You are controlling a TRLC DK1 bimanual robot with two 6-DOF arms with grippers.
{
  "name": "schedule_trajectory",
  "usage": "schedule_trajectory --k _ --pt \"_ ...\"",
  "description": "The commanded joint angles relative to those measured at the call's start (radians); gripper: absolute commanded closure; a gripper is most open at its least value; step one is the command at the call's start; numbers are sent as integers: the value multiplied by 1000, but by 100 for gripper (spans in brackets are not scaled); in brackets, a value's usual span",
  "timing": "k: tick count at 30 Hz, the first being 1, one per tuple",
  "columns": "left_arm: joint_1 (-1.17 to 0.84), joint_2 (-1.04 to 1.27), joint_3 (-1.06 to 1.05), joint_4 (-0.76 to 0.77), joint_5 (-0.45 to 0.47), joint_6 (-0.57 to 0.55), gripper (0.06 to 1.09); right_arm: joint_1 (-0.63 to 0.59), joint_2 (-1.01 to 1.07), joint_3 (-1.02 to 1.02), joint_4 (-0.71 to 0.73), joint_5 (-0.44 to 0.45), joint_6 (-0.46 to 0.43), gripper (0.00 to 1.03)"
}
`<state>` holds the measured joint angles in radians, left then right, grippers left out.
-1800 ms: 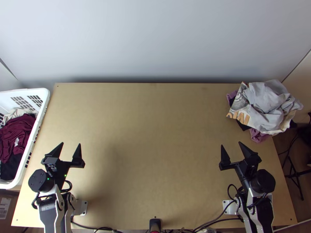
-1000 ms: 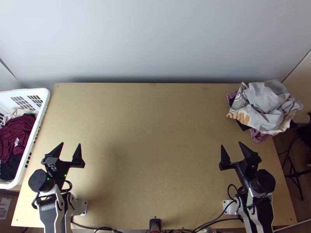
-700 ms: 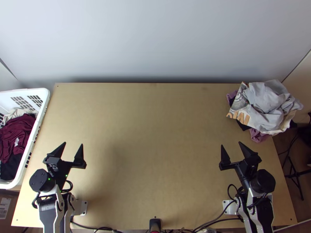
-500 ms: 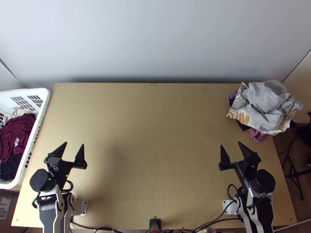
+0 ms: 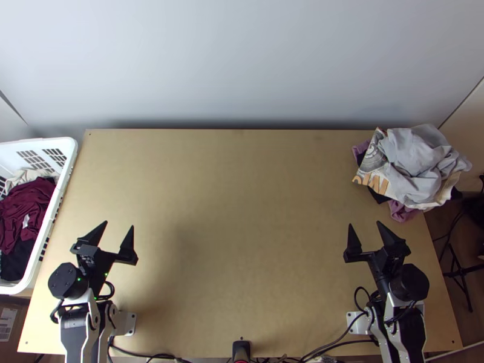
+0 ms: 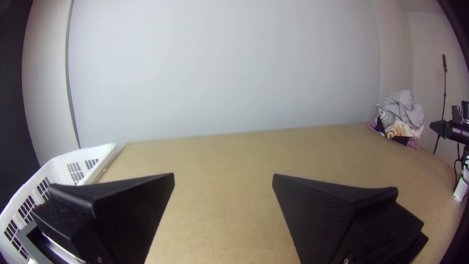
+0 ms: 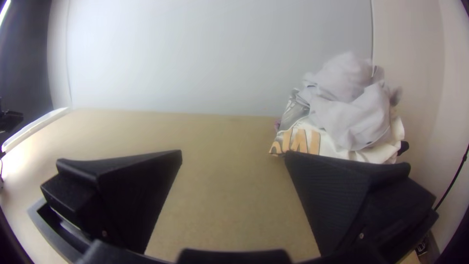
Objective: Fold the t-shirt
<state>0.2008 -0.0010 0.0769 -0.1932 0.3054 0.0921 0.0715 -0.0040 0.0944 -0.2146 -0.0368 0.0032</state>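
Pale wooden tabletop parts a white basket from heaped clothes; left gripper and right gripper have jaws wide.

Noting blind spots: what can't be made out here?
- Top view: basket, left part cut off by the edge.
- Top view: most of the purple cloth, under the grey pile.
- Top view: much of the basket's black cloth, under maroon cloth.
- Left wrist view: basket floor, behind its wall.

Maroon cloth in white basket
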Motion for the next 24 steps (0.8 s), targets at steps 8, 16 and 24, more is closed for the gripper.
schedule_trajectory --k 8,16,24 --pt "69 35 23 72 -61 -63 11 -12 1 42 90 21 31 5" --pt "141 434 343 51 -61 -84 11 24 288 306 135 28 46 5" --pt "103 728 644 -129 -61 -141 11 27 621 665 57 46 89 5"
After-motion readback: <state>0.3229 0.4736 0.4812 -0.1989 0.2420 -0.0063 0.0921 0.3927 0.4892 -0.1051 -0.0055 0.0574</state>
